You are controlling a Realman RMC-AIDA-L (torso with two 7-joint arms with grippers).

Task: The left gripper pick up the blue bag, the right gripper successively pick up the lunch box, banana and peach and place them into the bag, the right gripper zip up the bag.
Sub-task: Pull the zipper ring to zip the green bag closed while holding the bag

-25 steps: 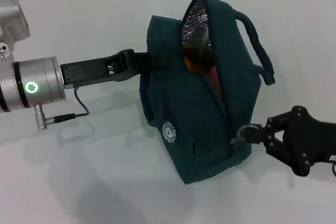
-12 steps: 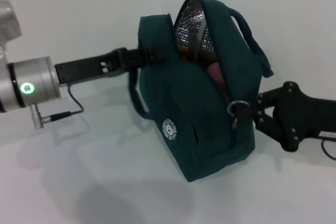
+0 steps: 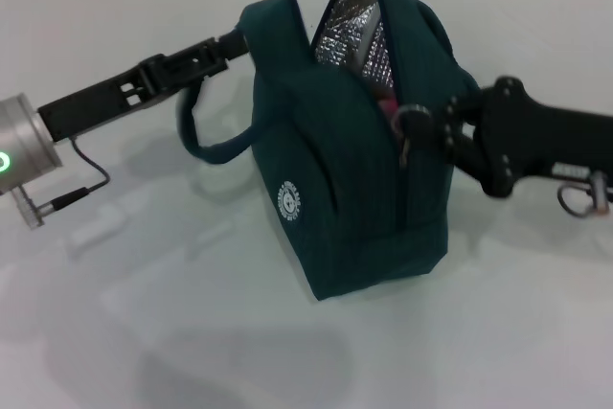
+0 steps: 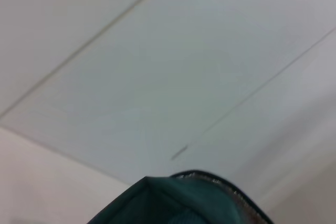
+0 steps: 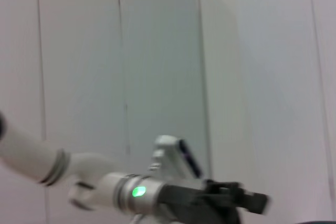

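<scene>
The blue bag [image 3: 354, 193] stands on the white table, its round white logo [image 3: 290, 201] facing me. My left gripper [image 3: 238, 42] is opening at the bag's upper left edge, and that edge also fills the bottom of the left wrist view [image 4: 178, 203]. My right gripper [image 3: 439, 128] is shut on the silver ring pull of the zip [image 3: 414, 121], partway up the bag's right side. Above the pull the bag gapes, showing shiny lining [image 3: 347, 37] and a sliver of the pink peach [image 3: 388, 102]. The lunch box and banana are hidden inside.
One rope handle [image 3: 206, 146] hangs loose off the bag's left side. A cable [image 3: 81, 184] dangles under my left arm. The white table [image 3: 144, 332] surrounds the bag. In the right wrist view my left arm [image 5: 136, 192] shows before pale wall panels.
My right gripper has drawn the ring pull up the bag's side, closing the lower zip. The bag has swung more upright, and my left arm has lifted and shifted left.
</scene>
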